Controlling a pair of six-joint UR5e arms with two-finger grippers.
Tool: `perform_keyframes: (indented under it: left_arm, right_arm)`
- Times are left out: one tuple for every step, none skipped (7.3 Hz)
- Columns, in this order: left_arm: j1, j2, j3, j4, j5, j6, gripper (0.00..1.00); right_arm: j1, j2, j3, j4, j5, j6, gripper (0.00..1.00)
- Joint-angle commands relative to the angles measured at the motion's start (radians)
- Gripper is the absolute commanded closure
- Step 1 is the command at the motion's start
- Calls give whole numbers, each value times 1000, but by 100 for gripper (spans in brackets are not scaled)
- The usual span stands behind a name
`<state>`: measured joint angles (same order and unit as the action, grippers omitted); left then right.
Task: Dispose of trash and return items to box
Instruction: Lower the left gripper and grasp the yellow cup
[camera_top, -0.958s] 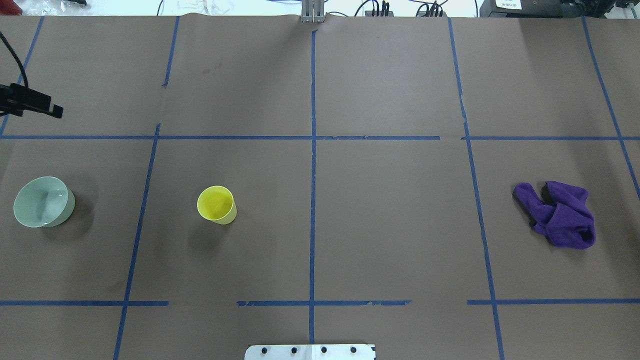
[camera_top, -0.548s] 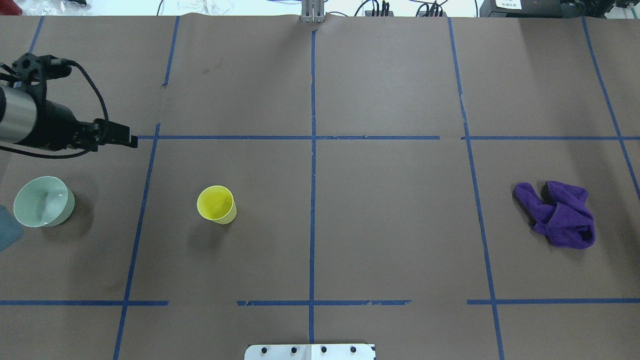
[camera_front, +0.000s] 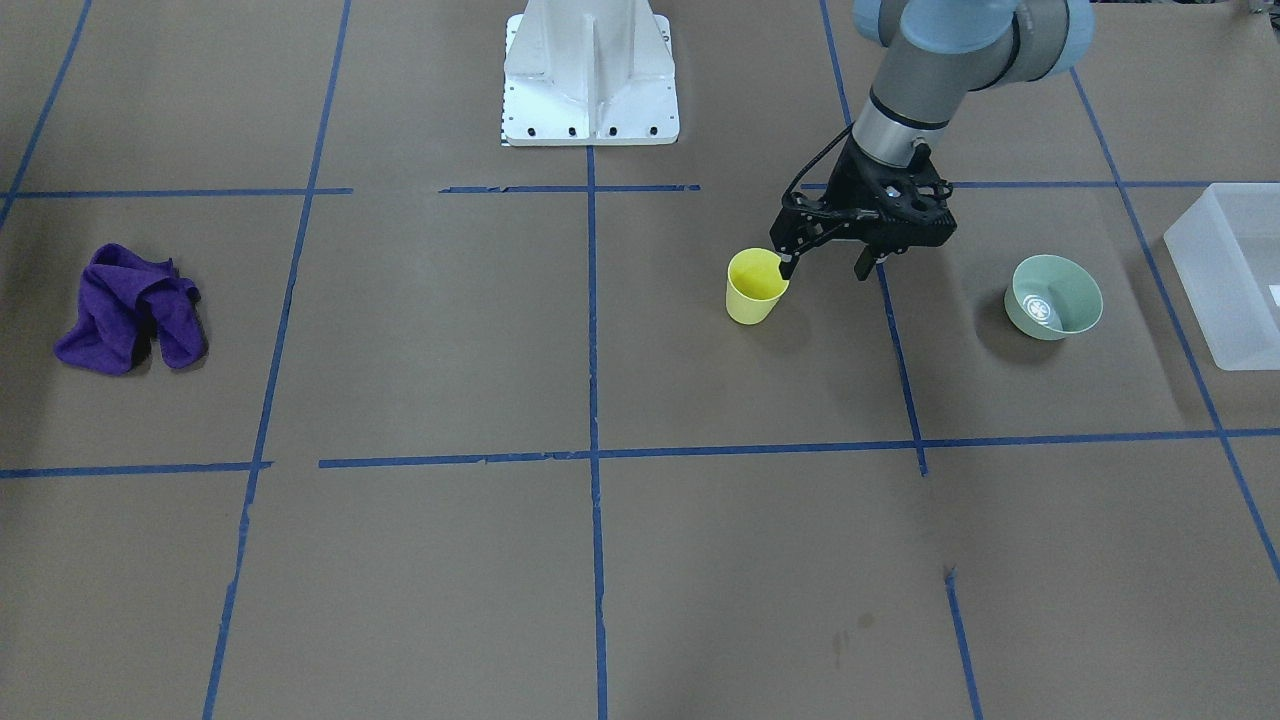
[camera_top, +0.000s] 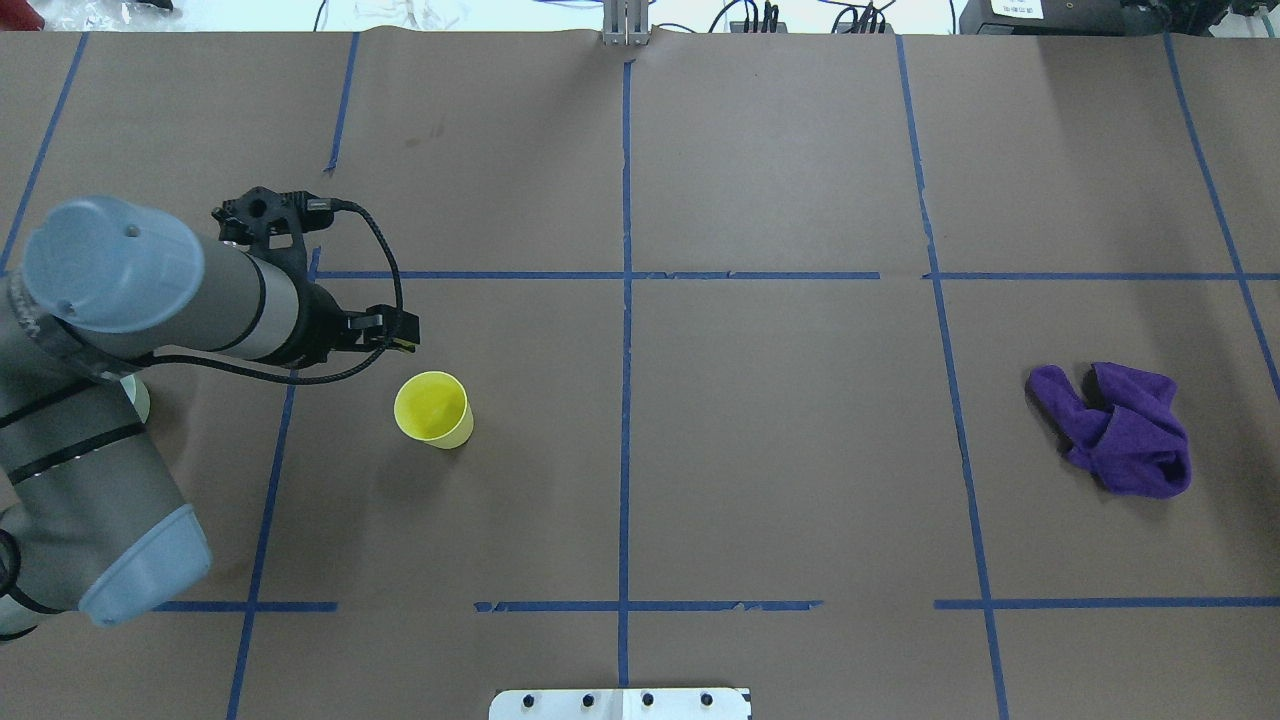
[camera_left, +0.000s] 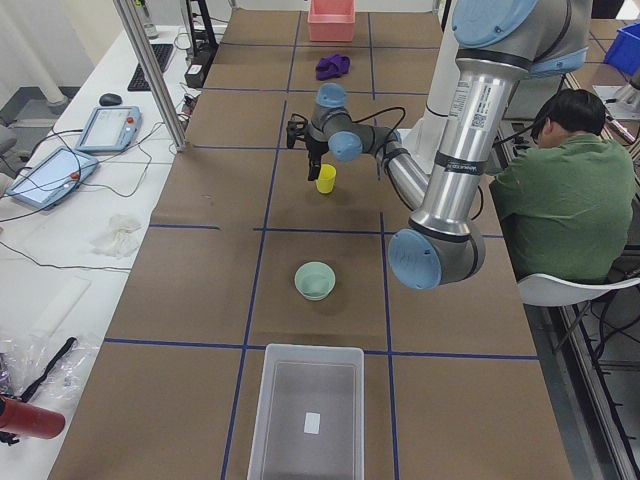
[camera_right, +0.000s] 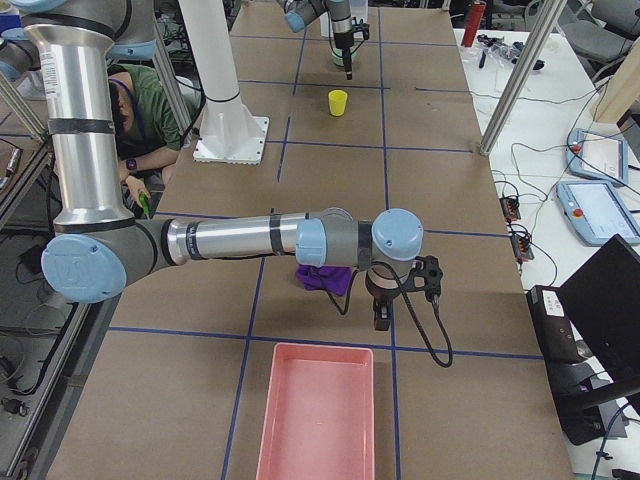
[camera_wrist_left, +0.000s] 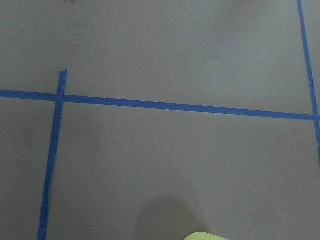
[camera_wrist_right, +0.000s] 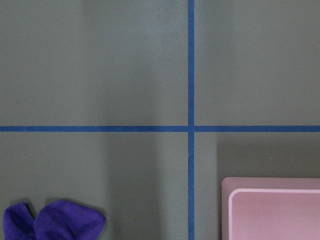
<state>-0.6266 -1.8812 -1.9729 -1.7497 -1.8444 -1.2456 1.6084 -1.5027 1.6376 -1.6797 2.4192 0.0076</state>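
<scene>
1. Front-facing view: my left gripper (camera_front: 825, 264) hangs with its two fingers spread apart and nothing between them. One fingertip shows right at the rim of the yellow cup (camera_front: 752, 290), which stands upright on the brown table (camera_front: 700, 560). I cannot tell whether it touches. The pale-green bowl (camera_front: 1052, 297) sits between my gripper and the frosted box (camera_front: 1225, 270). A purple cloth (camera_front: 130, 310) lies well apart on the other side.
2. Overhead view: my left gripper is on my left side of the cup, with a strip of table showing between them. My arm covers nearly all of the bowl.
3. Left side view: the box is nearest, then the bowl, then the cup under my left fingers. A pink tray (camera_left: 331, 18) stands at the far end.
4. Right side view: my right gripper (camera_right: 383, 312) hangs between the cloth and the pink tray. I cannot tell whether its fingers are apart or together.
5. Left wrist view: a sliver of the cup's rim at the bottom edge, and blue tape lines (camera_wrist_left: 190, 107).
6. Right wrist view: the cloth is at lower left and a corner of the tray at lower right. My fingers do not show.
</scene>
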Motion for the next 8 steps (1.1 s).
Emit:
perform_keyframes:
  left_arm:
    - [45, -27, 61, 4, 16, -17, 1]
    - [47, -24, 65, -14, 10, -12, 1]
    - [73, -24, 68, -17, 7, -12, 1]
    - [87, -24, 84, -17, 5, -12, 1]
    - [108, -21, 97, -17, 5, -11, 1]
    - [110, -21, 106, -19, 5, -11, 9]
    - [110, -21, 102, -17, 5, -11, 61]
    - [108, -19, 94, -14, 4, -6, 100]
  right_arm:
    - [-1, -1, -1, 0, 5, 0, 0]
    - [1, 1, -1, 0, 5, 0, 0]
    - [-1, 1, 1, 0, 5, 0, 0]
    - [-1, -1, 2, 0, 5, 2, 0]
    - [-1, 1, 5, 0, 6, 2, 0]
    - [-1, 1, 7, 0, 6, 2, 0]
    - [1, 1, 7, 0, 15, 2, 0]
    - [1, 1, 7, 0, 17, 2, 0]
